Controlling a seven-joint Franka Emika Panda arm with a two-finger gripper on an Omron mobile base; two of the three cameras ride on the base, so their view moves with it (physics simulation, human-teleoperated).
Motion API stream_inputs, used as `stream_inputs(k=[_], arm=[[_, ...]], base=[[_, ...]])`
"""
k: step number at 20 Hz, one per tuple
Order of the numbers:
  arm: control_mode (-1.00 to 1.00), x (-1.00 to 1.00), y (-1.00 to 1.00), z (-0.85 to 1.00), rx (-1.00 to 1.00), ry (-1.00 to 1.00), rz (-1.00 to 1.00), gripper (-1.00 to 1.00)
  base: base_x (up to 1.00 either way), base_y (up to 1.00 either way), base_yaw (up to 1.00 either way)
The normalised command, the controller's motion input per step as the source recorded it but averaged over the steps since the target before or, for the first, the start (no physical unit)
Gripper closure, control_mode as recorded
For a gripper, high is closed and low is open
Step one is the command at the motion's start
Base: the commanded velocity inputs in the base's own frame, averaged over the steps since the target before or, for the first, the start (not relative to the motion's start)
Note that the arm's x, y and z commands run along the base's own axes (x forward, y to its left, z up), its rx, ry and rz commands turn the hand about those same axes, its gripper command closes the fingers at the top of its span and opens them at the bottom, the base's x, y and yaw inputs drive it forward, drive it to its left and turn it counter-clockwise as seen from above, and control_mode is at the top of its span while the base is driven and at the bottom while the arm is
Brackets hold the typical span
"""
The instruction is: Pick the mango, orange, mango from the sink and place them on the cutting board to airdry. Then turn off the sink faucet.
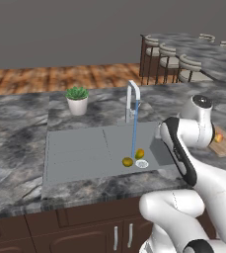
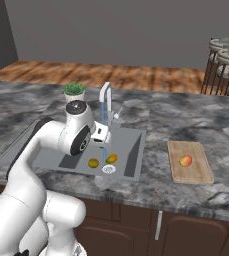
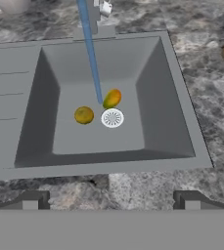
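An orange and a mango lie in the sink [image 3: 162, 117] basin beside the white drain [image 3: 112, 118]: an olive-yellow orange [image 3: 84, 115] [image 2: 93, 163] and a green-and-orange mango [image 3: 112, 98] [image 2: 112, 159]. Another mango [image 2: 185, 160] [image 1: 218, 138] rests on the cutting board [image 2: 196, 175], right of the sink. Water runs in a blue stream from the sink faucet [image 2: 106, 97] [image 1: 132, 96] onto the basin floor by the green-and-orange mango. My gripper [image 3: 111, 200] hangs open and empty above the sink's front rim, well above both fruits.
A potted plant [image 1: 77, 100] stands on the counter behind the sink's ribbed drainboard [image 1: 72, 150]. Marble counter [image 2: 186, 125] surrounds the sink. Bar stools [image 1: 166, 57] line a second counter at the far right.
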Motion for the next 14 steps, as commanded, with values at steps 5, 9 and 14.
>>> stream_inputs(k=[5, 9, 14], arm=[[-1.0, 0.22, 0.03, -0.16, 0.0, 0.06, -0.04, -1.0], [-1.0, 0.13, 0.0, -0.15, 0.0, 0.02, -0.01, -1.0], [-1.0, 0.15, 0.0, -0.23, 0.0, 0.01, -0.01, -1.0]], base=[[0.0, 0.0, 0.0], [0.0, 0.0, 0.0], [0.0, 0.0, 0.0]])
